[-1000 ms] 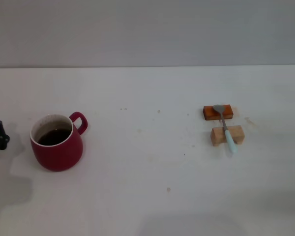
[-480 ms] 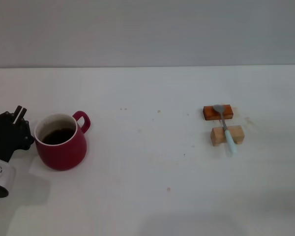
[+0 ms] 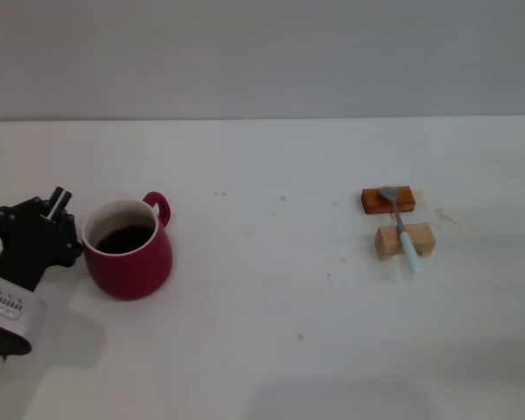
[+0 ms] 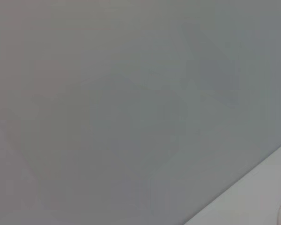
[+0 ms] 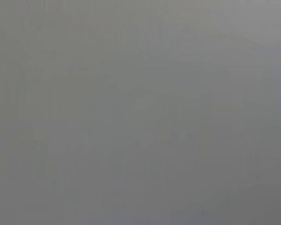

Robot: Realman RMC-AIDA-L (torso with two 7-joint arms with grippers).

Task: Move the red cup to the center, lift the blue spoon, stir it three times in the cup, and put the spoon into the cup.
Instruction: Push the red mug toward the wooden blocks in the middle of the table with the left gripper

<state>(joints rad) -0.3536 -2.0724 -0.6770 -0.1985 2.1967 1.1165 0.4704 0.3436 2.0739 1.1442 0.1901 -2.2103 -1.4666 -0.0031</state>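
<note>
The red cup [image 3: 129,251] stands upright at the left of the white table [image 3: 262,350], with dark liquid inside and its handle towards the back right. My left gripper [image 3: 37,236] is right against the cup's left side. The blue spoon [image 3: 401,228] lies at the right, its grey bowl on an orange block [image 3: 388,200] and its pale blue handle across a tan block [image 3: 404,241]. My right gripper is out of view. The right wrist view shows only plain grey.
The table's far edge [image 3: 262,120] meets a grey wall. The left wrist view shows the wall and a strip of table [image 4: 253,201].
My left gripper has come in from the left edge and moved right. The red cup has shifted right with it by a few centimetres. The spoon and blocks have not moved.
</note>
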